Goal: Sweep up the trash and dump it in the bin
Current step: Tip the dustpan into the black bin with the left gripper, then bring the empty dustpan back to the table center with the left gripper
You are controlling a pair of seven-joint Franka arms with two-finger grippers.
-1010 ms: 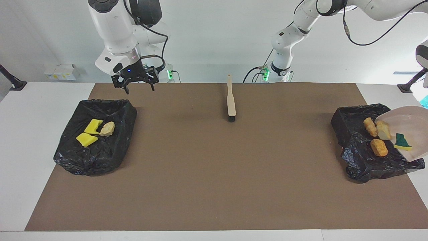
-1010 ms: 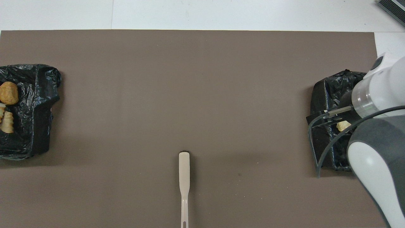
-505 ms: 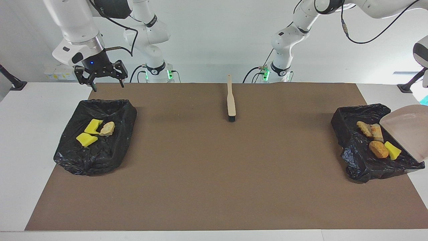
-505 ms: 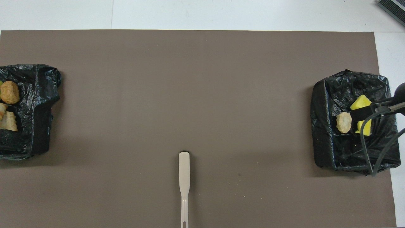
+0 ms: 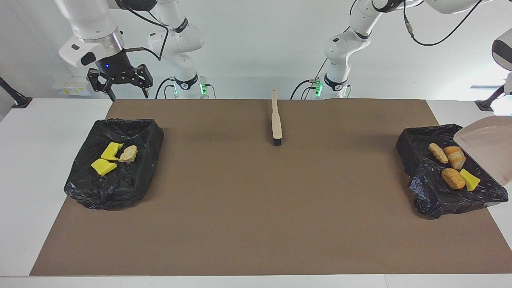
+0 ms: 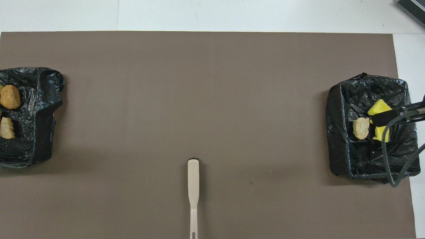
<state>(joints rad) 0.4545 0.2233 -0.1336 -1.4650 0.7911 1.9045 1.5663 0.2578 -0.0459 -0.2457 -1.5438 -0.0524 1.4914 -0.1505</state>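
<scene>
Since all seven scraps sit in bins, what's left to go wrong is the exit. Right hand [image 5: 128, 95] hangs spread and empty over the tabletop [image 5: 48, 160], beside the black film-lined bin at the right arm's end [image 5: 132, 192]. That bin holds two yellow sponge bits [image 5: 105, 165] and a beige crumbly chunk [image 5: 129, 153].

Beige flat-handled brush with black bristles [image 5: 276, 120] lies mid-mat. It's slim and low, so an awkward pick.

The second black film-lined bin [image 5: 416, 148] holds a ridged beige chunk [image 5: 438, 153], an orange-crusted chunk [image 5: 456, 157], an orange-brown bread-like lump [image 5: 453, 178] and a yellow sponge wedge [image 5: 469, 180].

Pale pink plastic dustpan [image 5: 486, 152] is tilted over that bin, lip at the liner. Left hand is out of frame, pressed shut, presumably on the pan's handle. Risk: the liner is thin, loose and crinkled, so the lip could snag it on pull-back, dragging the bin or flicking out the light sponge.
</scene>
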